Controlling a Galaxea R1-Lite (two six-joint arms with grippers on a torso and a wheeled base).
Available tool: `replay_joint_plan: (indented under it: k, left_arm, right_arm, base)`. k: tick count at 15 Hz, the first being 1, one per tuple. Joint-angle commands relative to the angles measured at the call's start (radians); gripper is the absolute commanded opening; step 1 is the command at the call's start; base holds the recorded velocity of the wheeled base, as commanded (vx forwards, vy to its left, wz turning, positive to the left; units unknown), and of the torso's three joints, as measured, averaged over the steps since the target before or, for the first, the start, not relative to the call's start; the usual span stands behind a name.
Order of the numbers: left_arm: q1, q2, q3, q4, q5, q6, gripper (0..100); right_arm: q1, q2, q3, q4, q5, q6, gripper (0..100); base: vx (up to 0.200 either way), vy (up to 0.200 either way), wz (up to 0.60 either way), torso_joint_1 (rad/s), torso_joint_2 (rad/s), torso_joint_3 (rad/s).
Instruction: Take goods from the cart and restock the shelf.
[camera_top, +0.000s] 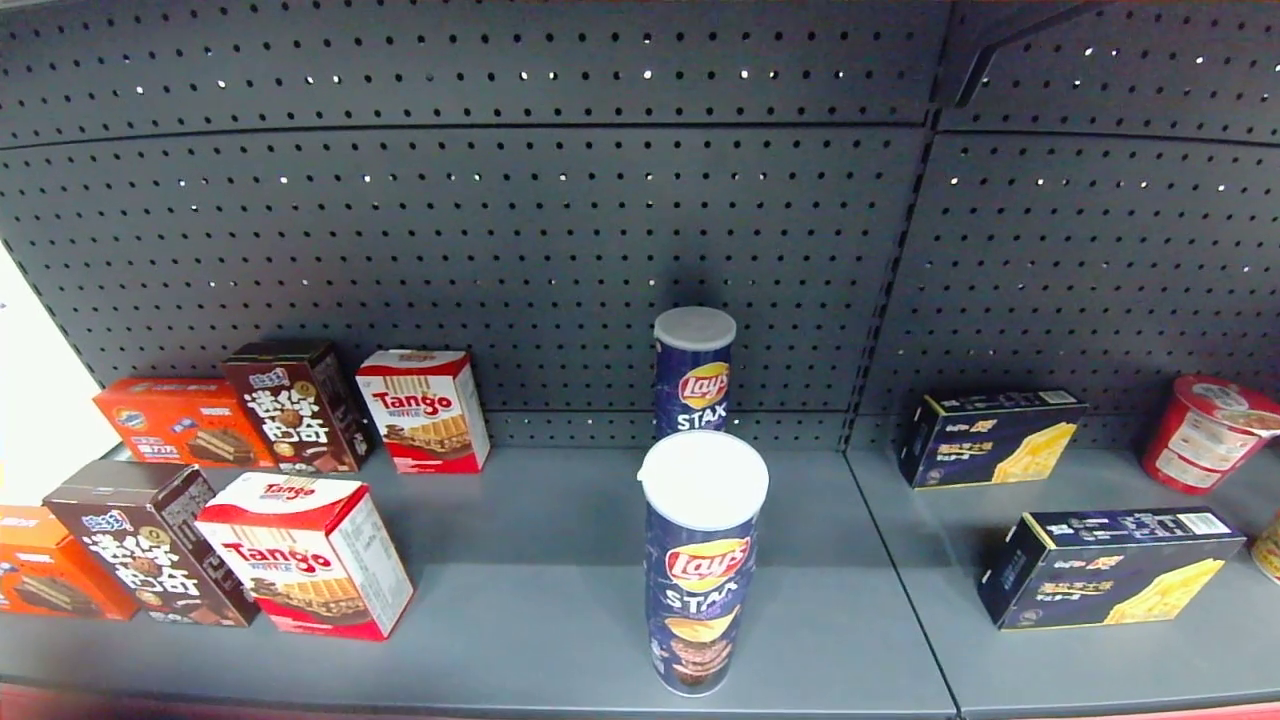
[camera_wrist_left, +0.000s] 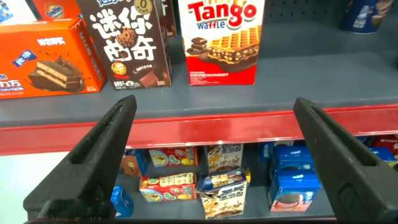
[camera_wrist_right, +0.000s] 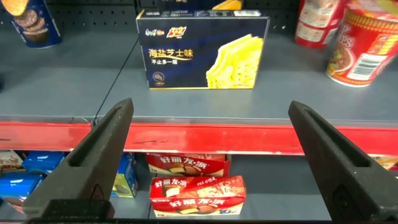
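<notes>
On the grey shelf (camera_top: 540, 600) two navy chip cans stand upright, one near the front (camera_top: 703, 565) and one at the back (camera_top: 693, 370). Wafer and cake boxes sit at the left, among them a red and white waffle box (camera_top: 310, 565) (camera_wrist_left: 222, 40) and a brown box (camera_wrist_left: 132, 43). Navy cracker boxes (camera_top: 1110, 565) (camera_wrist_right: 202, 50) lie at the right. My left gripper (camera_wrist_left: 214, 106) is open with nothing in it, in front of the shelf's red front edge (camera_wrist_left: 205, 124). My right gripper (camera_wrist_right: 211, 106) is open and holds nothing, before the same edge under the cracker box.
Red noodle cups (camera_top: 1210, 432) (camera_wrist_right: 367, 43) stand at the far right. A perforated back panel (camera_top: 600, 220) closes the shelf behind. A lower shelf under the red edge holds several snack packs (camera_wrist_left: 224, 190) and red boxes (camera_wrist_right: 199, 186). Bare shelf lies between the waffle boxes and the cans.
</notes>
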Motion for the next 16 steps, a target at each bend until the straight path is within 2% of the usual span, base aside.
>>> replay_joint_plan:
  k: [1, 16]
  left_arm:
    - [0.0, 0.0, 0.0, 0.0, 0.0, 0.0, 100]
    - [0.0, 0.0, 0.0, 0.0, 0.0, -0.004, 100]
  right_arm:
    - [0.0, 0.003, 0.0, 0.0, 0.0, -0.001, 100]
    - [0.0, 0.003, 0.0, 0.0, 0.006, -0.016, 100]
  base:
    - [0.0, 0.0, 0.0, 0.0, 0.0, 0.0]
    - [0.0, 0.0, 0.0, 0.0, 0.0, 0.0]
